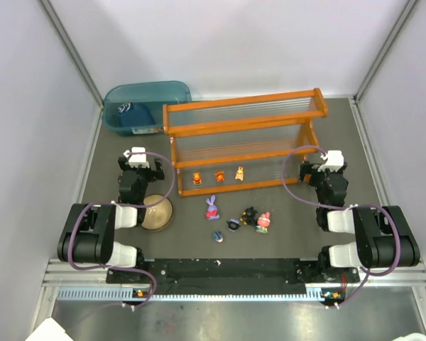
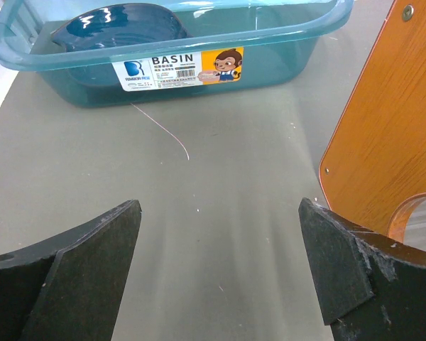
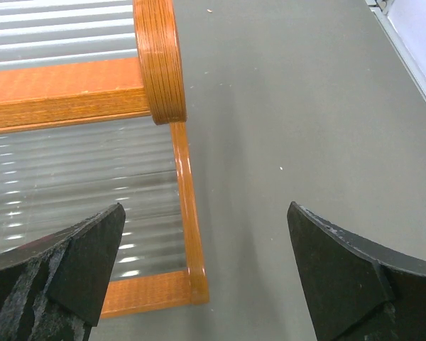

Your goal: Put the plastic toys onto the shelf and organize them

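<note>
The loose plastic toys sit on the grey surface in a small cluster just in front of the shelf [image 1: 241, 117], in the gap between the two arms: a purple bunny [image 1: 211, 207] nearest the shelf, a small dark-blue one [image 1: 218, 236] nearest the arm bases, and a black one [image 1: 249, 215] next to a pink-red one [image 1: 263, 222] on the right. Three orange toys [image 1: 219, 175] stand in a row on the lower tier, left of its middle. The shelf's long axis runs left to right across the surface. Both tools point away from the cluster, so each would probably have to swing inward and back toward its base. The left tool [image 1: 140, 167] is spread wide and empty beside the shelf's left end, facing a teal bin [image 2: 199, 42]; it is nearer the bunny. The right tool [image 1: 323, 170], also spread and empty, hangs by the shelf's right end and is nearer the pink-red toy. A tan bowl [image 1: 156, 212] sits beside the left arm.
</note>
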Robot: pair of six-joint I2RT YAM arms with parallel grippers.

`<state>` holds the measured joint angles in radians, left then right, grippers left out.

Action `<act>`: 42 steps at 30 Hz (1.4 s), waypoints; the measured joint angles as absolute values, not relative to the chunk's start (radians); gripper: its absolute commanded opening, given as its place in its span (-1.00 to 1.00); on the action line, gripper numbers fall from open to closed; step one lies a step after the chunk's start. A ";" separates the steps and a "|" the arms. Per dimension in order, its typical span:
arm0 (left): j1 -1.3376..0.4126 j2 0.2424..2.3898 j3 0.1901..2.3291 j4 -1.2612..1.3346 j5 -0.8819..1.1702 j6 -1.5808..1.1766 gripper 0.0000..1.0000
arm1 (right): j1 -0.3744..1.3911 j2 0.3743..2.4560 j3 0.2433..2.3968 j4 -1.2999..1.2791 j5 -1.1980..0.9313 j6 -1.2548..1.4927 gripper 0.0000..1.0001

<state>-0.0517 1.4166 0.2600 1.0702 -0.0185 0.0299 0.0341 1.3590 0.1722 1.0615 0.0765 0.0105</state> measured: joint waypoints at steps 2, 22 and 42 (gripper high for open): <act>-0.052 1.417 0.260 1.070 -0.018 0.030 0.98 | 0.034 1.359 0.172 1.061 0.080 0.011 0.98; -0.054 1.354 0.150 1.155 0.081 0.070 0.98 | 0.034 1.333 0.081 1.186 0.133 0.027 0.98; -0.090 0.855 0.124 0.776 -0.161 -0.145 0.98 | 0.034 0.565 0.139 0.394 0.317 0.303 0.98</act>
<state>-0.0902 0.8555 0.1238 0.7765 -0.1608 -0.1448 0.0341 0.5648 0.1394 0.3943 0.3172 0.3031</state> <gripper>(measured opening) 0.987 0.987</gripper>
